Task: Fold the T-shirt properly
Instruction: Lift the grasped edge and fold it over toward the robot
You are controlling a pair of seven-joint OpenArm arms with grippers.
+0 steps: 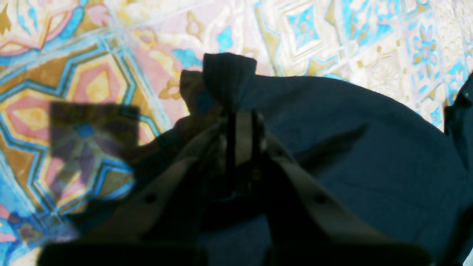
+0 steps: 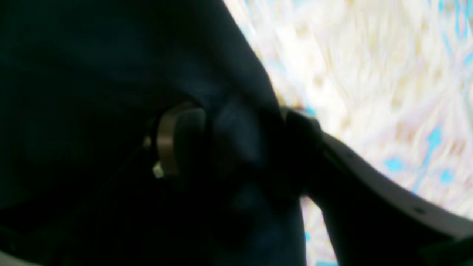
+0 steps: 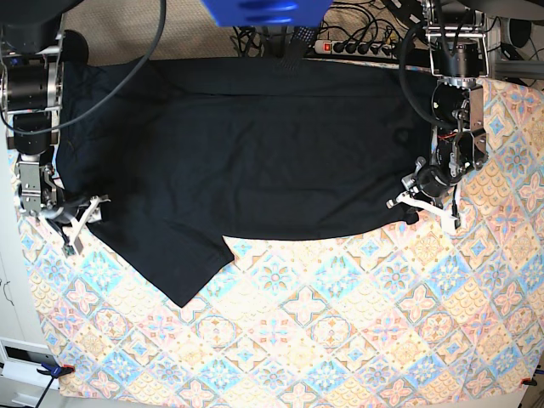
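Note:
The black T-shirt point(image 3: 255, 144) lies spread across the back half of the patterned tablecloth point(image 3: 340, 323), one sleeve point(image 3: 191, 272) pointing toward the front. At the shirt's right edge my left gripper point(image 3: 408, 208) is shut on a pinch of cloth. The left wrist view shows that bunched fold point(image 1: 229, 77) sticking up past the left gripper point(image 1: 240, 111), with the rest of the T-shirt point(image 1: 369, 147) lying behind. My right gripper point(image 3: 87, 225) sits at the shirt's left edge. Its jaws stand apart, with the T-shirt point(image 2: 92, 55) lying between its fingers point(image 2: 181, 144).
A power strip and cables point(image 3: 357, 42) run along the back edge beyond the cloth. A blue object point(image 3: 263, 10) hangs at the top centre. Bare tablecloth point(image 1: 92, 85) fills the front half of the table, and its edges are close to both arms.

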